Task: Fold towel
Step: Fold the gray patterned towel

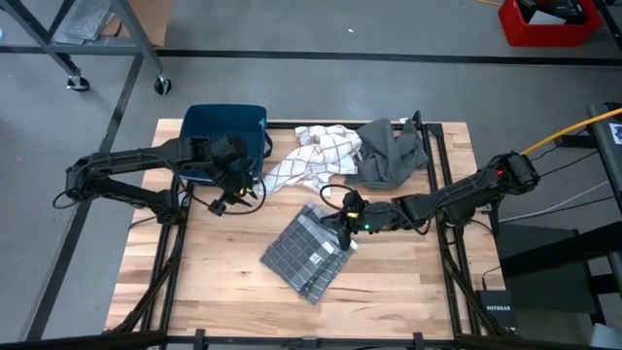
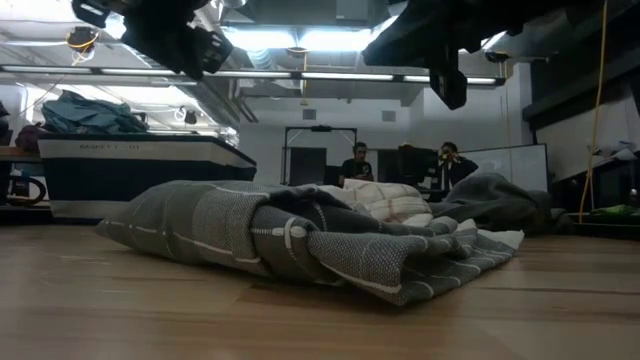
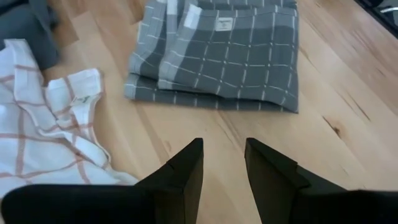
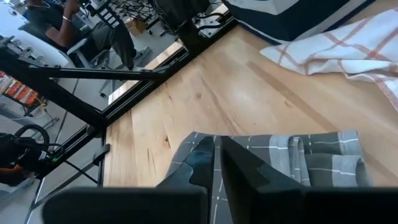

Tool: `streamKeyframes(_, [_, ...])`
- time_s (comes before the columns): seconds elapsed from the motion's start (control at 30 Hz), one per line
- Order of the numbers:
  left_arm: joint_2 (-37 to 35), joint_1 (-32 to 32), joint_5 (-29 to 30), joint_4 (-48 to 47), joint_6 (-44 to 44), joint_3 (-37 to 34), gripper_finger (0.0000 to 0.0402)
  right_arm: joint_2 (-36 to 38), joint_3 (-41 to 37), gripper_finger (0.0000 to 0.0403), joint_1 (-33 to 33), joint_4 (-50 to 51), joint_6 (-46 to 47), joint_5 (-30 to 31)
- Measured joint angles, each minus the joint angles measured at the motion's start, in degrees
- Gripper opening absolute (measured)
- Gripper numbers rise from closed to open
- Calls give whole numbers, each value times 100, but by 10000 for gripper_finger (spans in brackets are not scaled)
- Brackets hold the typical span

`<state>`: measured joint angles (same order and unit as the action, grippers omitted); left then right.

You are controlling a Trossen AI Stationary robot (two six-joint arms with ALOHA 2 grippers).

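Bearing a small label: grey towel

Wooden table: towels, bin

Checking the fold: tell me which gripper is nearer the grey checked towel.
Right. The right gripper is well above the grey checked towel, its fingers shut and not touching it. The left gripper hangs apart from it, beside the blue bin, fingers open.
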<state>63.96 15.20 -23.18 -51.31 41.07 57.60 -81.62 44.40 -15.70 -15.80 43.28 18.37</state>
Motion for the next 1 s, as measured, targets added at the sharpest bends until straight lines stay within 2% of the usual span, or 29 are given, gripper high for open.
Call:
streamKeyframes(0.07, [0,2,2,-2,-13,0,111,0,0,33,0,-28,-131,22])
streamKeyframes(0.23, [0,4,4,30,-38,0,111,0,0,33,0,-27,-318,892])
streamKeyframes(0.37, [0,4,5,109,-69,0,111,0,0,33,2,-21,-530,1183])
streamKeyframes(0.57, [0,4,41,98,-82,0,111,-114,0,33,0,-60,-982,950])
streamKeyframes(0.77, [0,4,47,92,-295,0,111,-569,27,34,152,-63,-1039,256])
streamKeyframes(0.87, [0,4,48,87,-297,0,111,-916,184,47,274,-70,-1076,0])
streamKeyframes(1.0, [0,4,48,100,-297,0,111,-1304,552,72,352,-70,-1077,8])
